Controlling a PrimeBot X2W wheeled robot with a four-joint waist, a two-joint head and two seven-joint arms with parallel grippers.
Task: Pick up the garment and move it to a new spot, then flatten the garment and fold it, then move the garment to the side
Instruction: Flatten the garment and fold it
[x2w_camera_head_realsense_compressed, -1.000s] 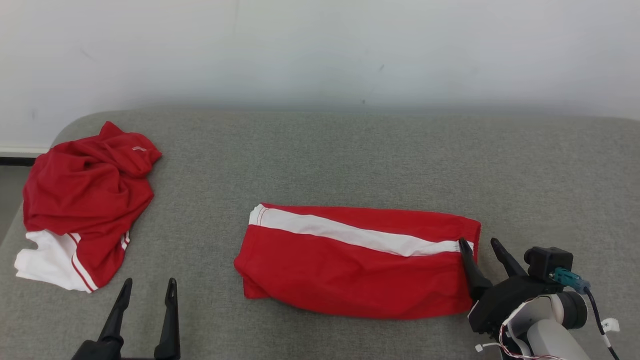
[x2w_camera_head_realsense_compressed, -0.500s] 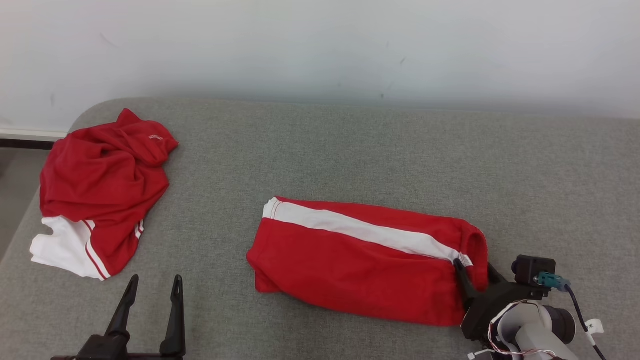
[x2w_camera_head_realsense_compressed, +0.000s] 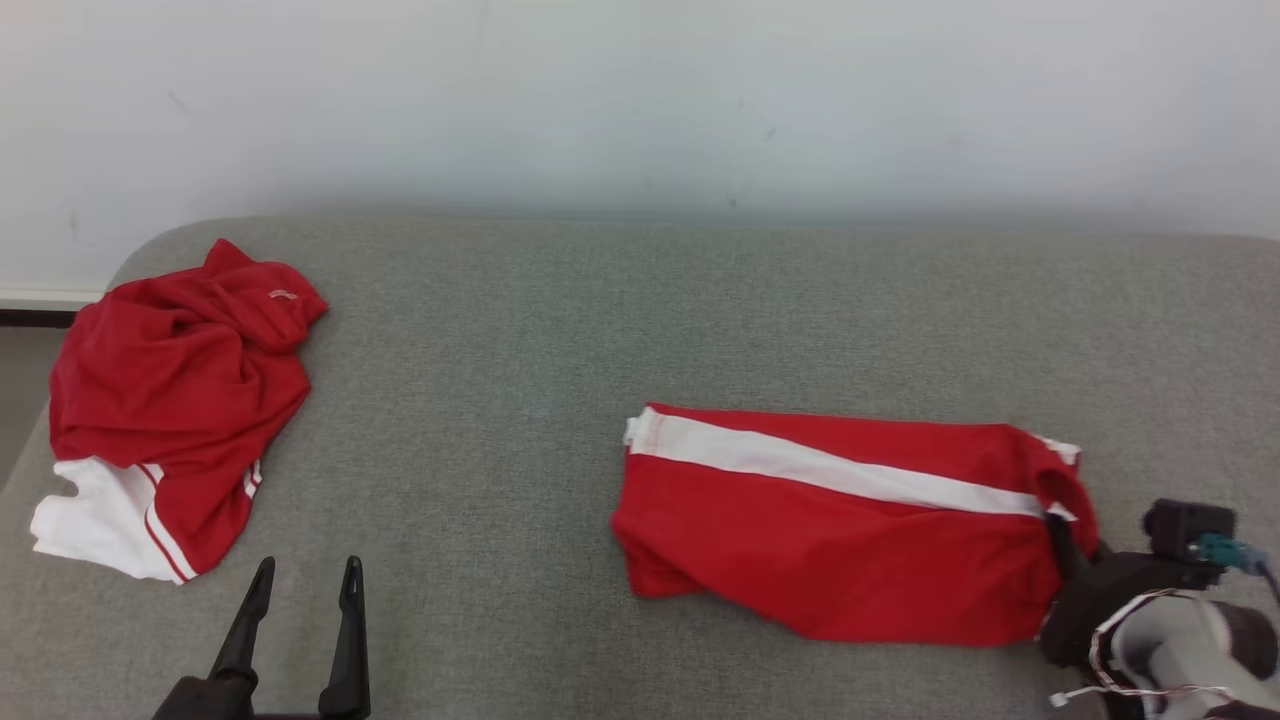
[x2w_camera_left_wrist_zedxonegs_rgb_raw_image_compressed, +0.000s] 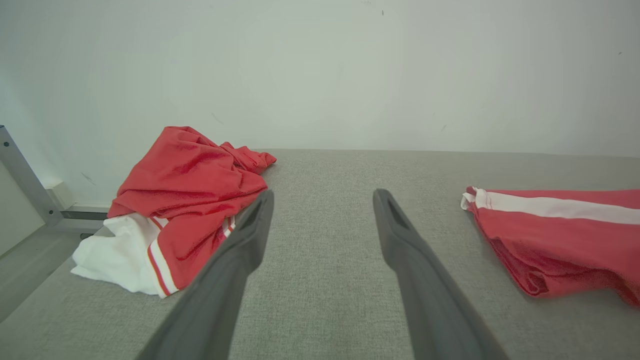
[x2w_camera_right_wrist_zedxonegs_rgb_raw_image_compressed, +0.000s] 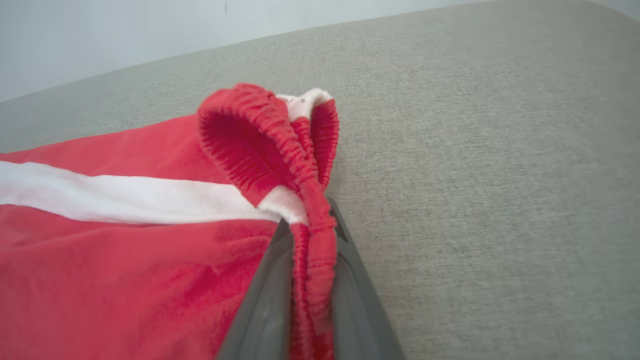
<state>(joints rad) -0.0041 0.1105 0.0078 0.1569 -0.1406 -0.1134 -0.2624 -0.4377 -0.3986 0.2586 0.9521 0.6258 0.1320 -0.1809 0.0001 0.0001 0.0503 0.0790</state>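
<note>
At the waistband end of the folded red garment (x2w_camera_head_realsense_compressed: 840, 540), the right fingers (x2w_camera_right_wrist_zedxonegs_rgb_raw_image_compressed: 257, 315) clamp it; the left fingers (x2w_camera_left_wrist_zedxonegs_rgb_raw_image_compressed: 225, 280) stand spread, empty.

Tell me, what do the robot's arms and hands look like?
The left gripper and right gripper each have two long, dark, pointed fingers. Behind the right one is a black block, a pale rounded forearm, thin red and white wires, and a small black box with a teal plug.
</note>
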